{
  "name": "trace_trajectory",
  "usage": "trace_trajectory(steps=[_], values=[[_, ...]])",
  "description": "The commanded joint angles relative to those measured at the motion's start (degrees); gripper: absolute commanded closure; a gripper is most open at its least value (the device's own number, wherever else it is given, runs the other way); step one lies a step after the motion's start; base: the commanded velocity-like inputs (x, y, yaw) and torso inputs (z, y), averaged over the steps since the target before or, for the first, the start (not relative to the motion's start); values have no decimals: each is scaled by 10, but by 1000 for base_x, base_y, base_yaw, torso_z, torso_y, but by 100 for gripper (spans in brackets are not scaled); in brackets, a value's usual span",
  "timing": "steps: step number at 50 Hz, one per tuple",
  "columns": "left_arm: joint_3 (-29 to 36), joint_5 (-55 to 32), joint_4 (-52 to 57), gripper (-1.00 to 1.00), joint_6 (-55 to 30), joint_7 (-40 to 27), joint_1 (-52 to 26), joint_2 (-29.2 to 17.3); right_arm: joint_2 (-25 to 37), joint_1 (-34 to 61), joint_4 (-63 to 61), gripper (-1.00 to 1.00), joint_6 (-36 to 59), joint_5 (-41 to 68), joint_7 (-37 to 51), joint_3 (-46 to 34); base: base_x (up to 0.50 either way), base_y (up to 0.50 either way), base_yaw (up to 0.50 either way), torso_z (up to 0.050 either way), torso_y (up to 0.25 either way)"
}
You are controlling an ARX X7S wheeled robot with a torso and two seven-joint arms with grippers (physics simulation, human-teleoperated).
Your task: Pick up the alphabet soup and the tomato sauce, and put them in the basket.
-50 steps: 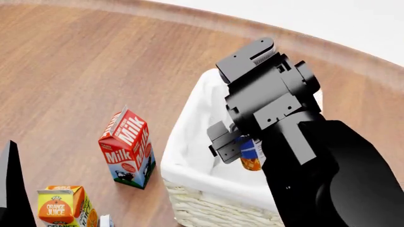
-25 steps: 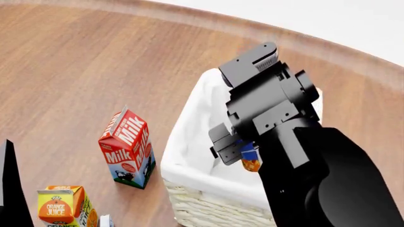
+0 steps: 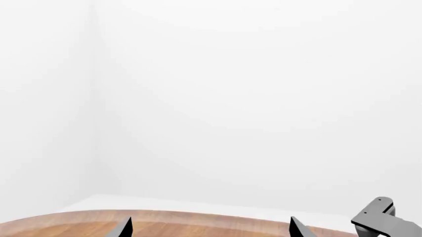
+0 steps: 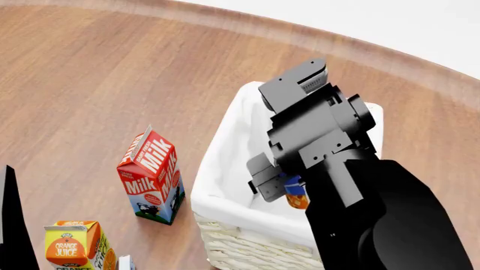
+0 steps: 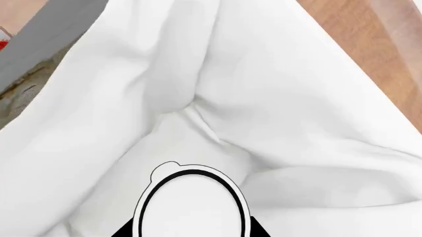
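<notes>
My right gripper point(image 4: 279, 184) is shut on the alphabet soup point(image 4: 297, 192), a blue and orange can, and holds it inside the basket point(image 4: 225, 198), over the white liner. In the right wrist view the can's white top point(image 5: 189, 207) sits between the dark fingertips point(image 5: 125, 232), with the liner point(image 5: 277, 98) folded below it. My left gripper point(image 3: 209, 233) is open and empty, aimed across the table's far edge at a white wall. The tomato sauce is not clearly in view; only a small silvery thing point(image 4: 126, 263) peeks in at the head view's bottom edge.
A red milk carton point(image 4: 152, 174) stands left of the basket. An orange juice carton point(image 4: 71, 244) stands nearer, at the bottom left. A black part of my left arm point(image 4: 11, 225) rises at the left edge. The round wooden table point(image 4: 112, 84) extends behind.
My right gripper has sunk lower into the basket with the alphabet soup in it. The cartons have not moved.
</notes>
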Motion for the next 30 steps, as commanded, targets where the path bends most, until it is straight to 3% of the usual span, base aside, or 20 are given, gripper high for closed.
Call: trace_trajectory(steps=[1,14,15,30], values=[[-1,2,-6,-100,3,2,4,2,0,-5,-4,100,-12,-3,3,-17,0,0,0,0,0],[-1,1,-7,-100,0,4,6,5,0,-6,-3,100,-21,0,6,-25,0,0,0,1,0],[-1,2,-7,-100,1,5,6,5,0,-6,-2,-100,-19,1,8,-25,0,0,0,0,0],[-5,-1,1,-100,-4,4,4,4,0,1,-5,-100,-14,3,6,-27,0,0,0,0,0]])
